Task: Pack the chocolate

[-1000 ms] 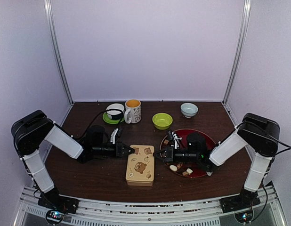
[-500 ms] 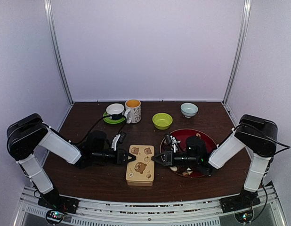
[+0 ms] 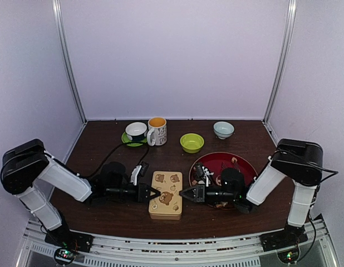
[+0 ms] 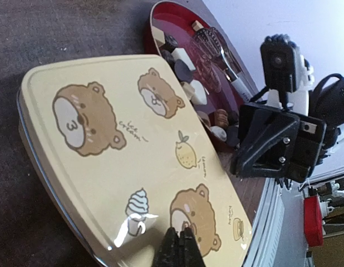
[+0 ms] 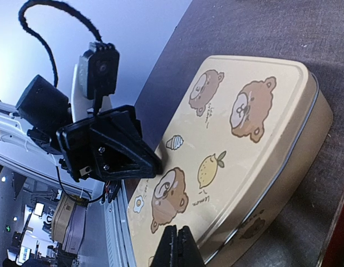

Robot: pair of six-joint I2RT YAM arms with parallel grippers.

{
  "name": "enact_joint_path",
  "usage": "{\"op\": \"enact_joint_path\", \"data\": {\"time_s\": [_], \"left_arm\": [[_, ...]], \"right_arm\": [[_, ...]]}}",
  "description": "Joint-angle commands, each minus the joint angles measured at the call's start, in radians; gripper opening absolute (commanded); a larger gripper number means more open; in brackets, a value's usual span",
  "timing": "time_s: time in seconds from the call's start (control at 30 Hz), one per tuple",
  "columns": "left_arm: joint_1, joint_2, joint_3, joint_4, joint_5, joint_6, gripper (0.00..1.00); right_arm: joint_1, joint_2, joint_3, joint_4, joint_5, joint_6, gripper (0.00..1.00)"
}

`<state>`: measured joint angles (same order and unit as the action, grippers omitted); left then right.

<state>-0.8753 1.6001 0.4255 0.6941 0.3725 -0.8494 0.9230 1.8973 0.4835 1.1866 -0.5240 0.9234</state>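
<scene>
A cream tin box [image 3: 166, 194] with bear pictures lies with its lid on, between the two arms. My left gripper [image 3: 157, 192] is shut and empty, its tip over the lid's left edge [image 4: 180, 236]. My right gripper [image 3: 182, 193] is shut and empty too, its tip at the lid's right edge [image 5: 176, 232]. The two tips point at each other across the lid. I cannot tell whether either one touches it. The chocolate [image 4: 186, 61], brown, dark and cream pieces, lies on the red plate [image 3: 243, 165] to the right of the box.
A silver whisk rests on the red plate among the sweets. Along the back stand a white cup [image 3: 136, 132] on a green saucer, a mug [image 3: 157, 131], a green bowl [image 3: 192, 143] and a pale blue bowl [image 3: 224, 129].
Both arms have swung toward the table's near edge. The shut tips slid from the box's far end to its middle, still facing each other.
</scene>
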Motion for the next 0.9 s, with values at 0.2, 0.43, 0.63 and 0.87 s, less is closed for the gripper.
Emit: {"op": "enact_joint_path", "data": {"time_s": [0.2, 0.43, 0.63, 0.87], "left_arm": [[-0.084, -0.184, 0.01, -0.222, -0.134, 0.019, 0.0], [-0.09, -0.084, -0.08, -0.056, -0.117, -0.049, 0.0], [-0.146, -0.182, -0.049, -0.135, -0.15, -0.036, 0.0], [-0.174, -0.201, -0.122, -0.067, -0.164, -0.083, 0.0]], "right_arm": [[0.065, 0.024, -0.012, -0.045, 0.036, -0.005, 0.0], [0.081, -0.098, -0.064, -0.019, 0.051, -0.018, 0.0], [0.154, -0.091, -0.039, -0.146, 0.092, -0.061, 0.0], [0.148, -0.029, -0.094, 0.061, 0.076, 0.023, 0.0]]}}
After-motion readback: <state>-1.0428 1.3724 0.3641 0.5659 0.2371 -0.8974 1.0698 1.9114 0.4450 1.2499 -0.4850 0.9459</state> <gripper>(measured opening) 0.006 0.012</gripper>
